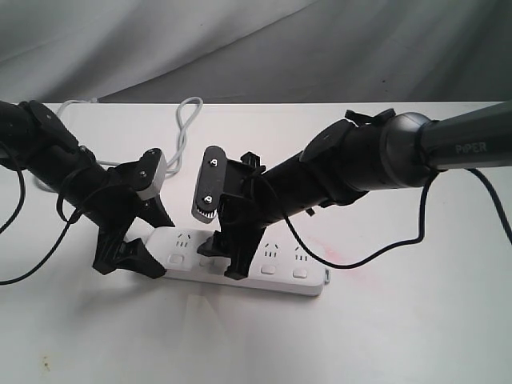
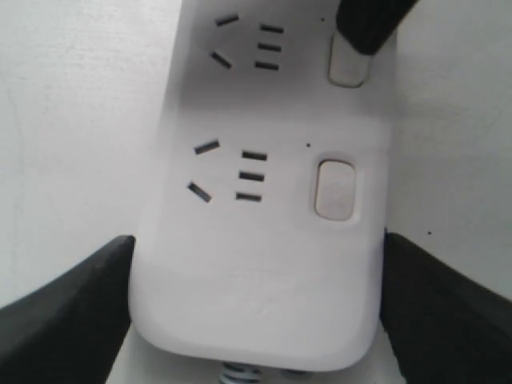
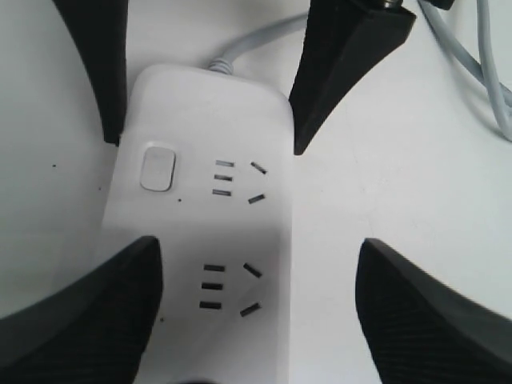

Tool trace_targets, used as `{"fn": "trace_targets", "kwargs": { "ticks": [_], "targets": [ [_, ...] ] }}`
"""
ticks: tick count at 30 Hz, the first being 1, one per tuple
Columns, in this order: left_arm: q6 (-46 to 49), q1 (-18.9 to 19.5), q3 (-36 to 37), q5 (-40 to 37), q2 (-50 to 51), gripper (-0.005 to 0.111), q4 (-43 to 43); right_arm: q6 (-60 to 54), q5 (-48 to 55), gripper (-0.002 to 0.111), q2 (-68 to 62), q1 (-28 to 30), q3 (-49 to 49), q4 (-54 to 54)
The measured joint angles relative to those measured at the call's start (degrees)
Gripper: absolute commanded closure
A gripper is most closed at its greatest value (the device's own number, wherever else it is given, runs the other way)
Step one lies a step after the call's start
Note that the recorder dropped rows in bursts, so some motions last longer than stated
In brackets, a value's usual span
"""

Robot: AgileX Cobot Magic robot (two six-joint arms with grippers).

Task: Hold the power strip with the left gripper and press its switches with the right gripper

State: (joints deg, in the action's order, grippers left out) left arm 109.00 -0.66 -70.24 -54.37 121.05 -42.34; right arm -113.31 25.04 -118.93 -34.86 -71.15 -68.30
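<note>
Power strip (image 1: 280, 276) lies mid-bench, clear of every edge. Left gripper (image 1: 164, 248) clamps its corded end across the width to steady it, so the right gripper (image 1: 224, 260), spread wide and empty, presses one fingertip onto a switch (image 2: 346, 72).

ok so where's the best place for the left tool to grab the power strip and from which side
The end where the cord enters, from above, across the narrow width. The power strip lies flat with straight, parallel long edges, so the left tool can set one finger on each edge there. Gripping at that end leaves the switches uncovered for pressing.
</note>
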Motion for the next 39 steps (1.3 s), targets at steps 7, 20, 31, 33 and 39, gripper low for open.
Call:
{"fn": "trace_targets", "kwargs": {
  "ticks": [7, 20, 31, 33, 39],
  "targets": [
    [0.11, 0.0, 0.0, 0.0, 0.0, 0.043, 0.0, 0.59, 0.33, 0.045, -1.41, 0.0, 0.0, -0.21],
    [0.11, 0.0, 0.0, 0.0, 0.0, 0.043, 0.0, 1.45, 0.68, 0.045, -1.79, 0.0, -0.22, 0.5],
    [0.11, 0.0, 0.0, 0.0, 0.0, 0.043, 0.0, 2.42, 0.96, 0.045, -1.9, 0.0, 1.29, -0.17],
    [0.11, 0.0, 0.0, 0.0, 0.0, 0.043, 0.0, 2.56, 0.87, 0.045, -1.9, 0.0, 1.53, -0.44],
    [0.11, 0.0, 0.0, 0.0, 0.0, 0.043, 0.0, 2.56, 0.62, 0.045, -1.8, 0.0, 1.66, -0.44]
  ]
}}
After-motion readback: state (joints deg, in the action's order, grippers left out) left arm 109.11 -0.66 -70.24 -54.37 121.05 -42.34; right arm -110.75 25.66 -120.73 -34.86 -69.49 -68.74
